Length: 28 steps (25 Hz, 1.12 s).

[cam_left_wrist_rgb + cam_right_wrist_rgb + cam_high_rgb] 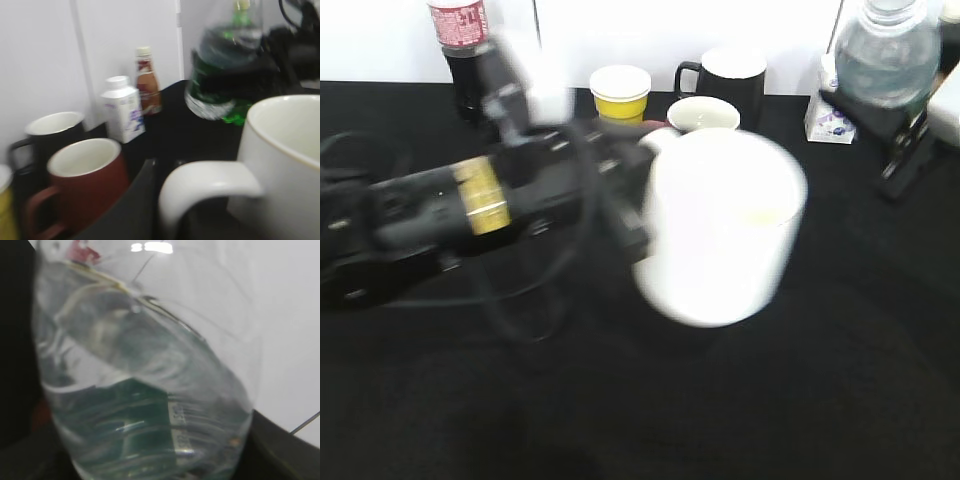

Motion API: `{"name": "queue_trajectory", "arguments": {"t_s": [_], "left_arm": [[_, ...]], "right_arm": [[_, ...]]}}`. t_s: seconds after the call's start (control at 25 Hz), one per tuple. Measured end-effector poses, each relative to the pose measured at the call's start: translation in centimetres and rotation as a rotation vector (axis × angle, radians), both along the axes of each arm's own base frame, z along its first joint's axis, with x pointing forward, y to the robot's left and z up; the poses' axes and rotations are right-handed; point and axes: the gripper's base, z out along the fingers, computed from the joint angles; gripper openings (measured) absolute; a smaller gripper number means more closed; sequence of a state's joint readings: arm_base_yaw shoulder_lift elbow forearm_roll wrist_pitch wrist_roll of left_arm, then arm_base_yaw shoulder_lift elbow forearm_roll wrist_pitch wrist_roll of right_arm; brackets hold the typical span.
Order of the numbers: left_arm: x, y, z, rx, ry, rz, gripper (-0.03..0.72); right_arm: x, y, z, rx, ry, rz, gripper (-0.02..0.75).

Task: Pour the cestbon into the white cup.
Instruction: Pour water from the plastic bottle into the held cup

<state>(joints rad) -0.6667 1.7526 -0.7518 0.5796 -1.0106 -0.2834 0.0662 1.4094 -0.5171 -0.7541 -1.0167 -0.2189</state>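
My left gripper (632, 205) is shut on the loop handle of the large white cup (720, 225) and holds it lifted and blurred over the black table, its mouth toward the right. In the left wrist view one dark finger (142, 200) lies beside the handle, and the cup (287, 165) fills the right side. My right gripper (895, 112) clamps the cestbon (888, 50), a clear bottle with a green label, at the far right. The cestbon fills the right wrist view (145, 385), tilted, with water inside, between the dark fingers. It also shows in the left wrist view (225, 65).
Along the back wall stand a cola bottle (460, 45), a yellow cup (620, 92), a black mug (730, 72), a red-brown mug (703, 113) and a small white carton (828, 118). A brown drink bottle (146, 80) stands by the carton (122, 107).
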Motion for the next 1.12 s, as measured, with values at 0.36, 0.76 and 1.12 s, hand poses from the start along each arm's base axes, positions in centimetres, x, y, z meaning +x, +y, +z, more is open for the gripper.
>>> {"name": "queue_trajectory", "arguments": {"t_s": [0.36,0.76,1.12], "left_arm": [[1.1,-2.7,0.5,-0.041,0.033,-0.005,0.061],[0.6,-2.9,0.2,-0.007,0.046,-0.065,0.062],[0.5,-2.9,0.1,0.001,0.046,-0.066,0.063]], "right_arm": [[-0.3,0.0,1.1,-0.384,-0.362,-0.038,0.479],[0.0,-0.4,1.3,-0.525,-0.487,-0.103,0.475],[0.2,-0.8,1.5,-0.596,-0.547,-0.167,0.475]]}}
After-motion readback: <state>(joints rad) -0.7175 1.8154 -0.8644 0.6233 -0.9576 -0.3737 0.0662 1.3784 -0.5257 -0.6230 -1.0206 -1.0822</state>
